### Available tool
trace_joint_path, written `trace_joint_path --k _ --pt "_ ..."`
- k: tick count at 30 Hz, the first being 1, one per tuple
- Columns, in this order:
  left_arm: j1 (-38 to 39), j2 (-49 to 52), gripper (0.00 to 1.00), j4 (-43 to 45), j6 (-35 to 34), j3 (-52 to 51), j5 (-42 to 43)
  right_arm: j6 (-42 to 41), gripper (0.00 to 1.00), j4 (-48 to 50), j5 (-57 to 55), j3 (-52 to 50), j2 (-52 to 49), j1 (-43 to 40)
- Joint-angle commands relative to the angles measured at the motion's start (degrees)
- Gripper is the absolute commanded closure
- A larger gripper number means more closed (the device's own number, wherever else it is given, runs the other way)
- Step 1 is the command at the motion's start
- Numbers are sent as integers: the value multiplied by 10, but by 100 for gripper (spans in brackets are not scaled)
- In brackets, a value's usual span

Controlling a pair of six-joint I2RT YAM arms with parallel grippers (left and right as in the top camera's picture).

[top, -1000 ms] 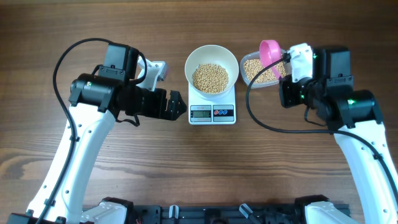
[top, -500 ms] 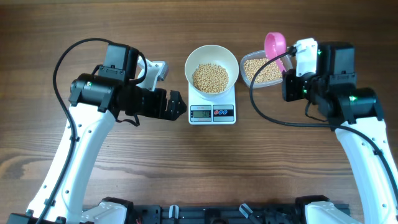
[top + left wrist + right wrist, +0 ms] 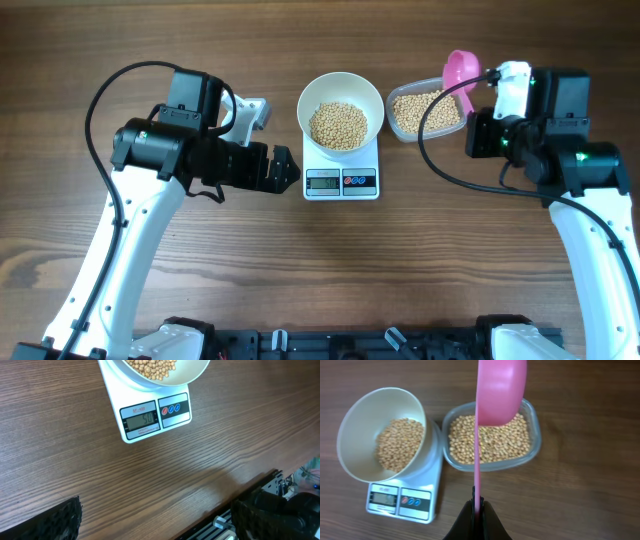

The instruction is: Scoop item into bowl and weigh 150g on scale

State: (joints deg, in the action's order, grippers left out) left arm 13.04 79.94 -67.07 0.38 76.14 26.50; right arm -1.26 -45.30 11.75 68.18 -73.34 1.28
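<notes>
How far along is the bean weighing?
Done: the round white bowl sits on the white square scale with tan beans in it. In hand: the right gripper, shut on the pink plastic scoop, holds it over the clear tub; left gripper open. Left: more scoops; display seems short of target.

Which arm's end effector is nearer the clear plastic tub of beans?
Right: right end effector, gripping a pink scoop, is beside the tub; left end effector is beyond the white square scale.
</notes>
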Motion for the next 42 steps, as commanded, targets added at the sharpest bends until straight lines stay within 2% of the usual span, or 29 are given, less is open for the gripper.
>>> trace_joint_path --k 1,10,20,32,42 --pt "2 5 0 2 9 0 9 15 96 17 35 4 -4 0" --pt "2 5 0 2 9 0 9 162 96 17 -73 4 -45 0" --pt "2 5 0 2 9 0 9 160 96 49 -118 4 -165 0" --pt "2 5 0 2 9 0 9 165 96 59 -169 4 -171 22" --pt "2 5 0 2 9 0 9 175 96 48 -223 -12 -172 81"
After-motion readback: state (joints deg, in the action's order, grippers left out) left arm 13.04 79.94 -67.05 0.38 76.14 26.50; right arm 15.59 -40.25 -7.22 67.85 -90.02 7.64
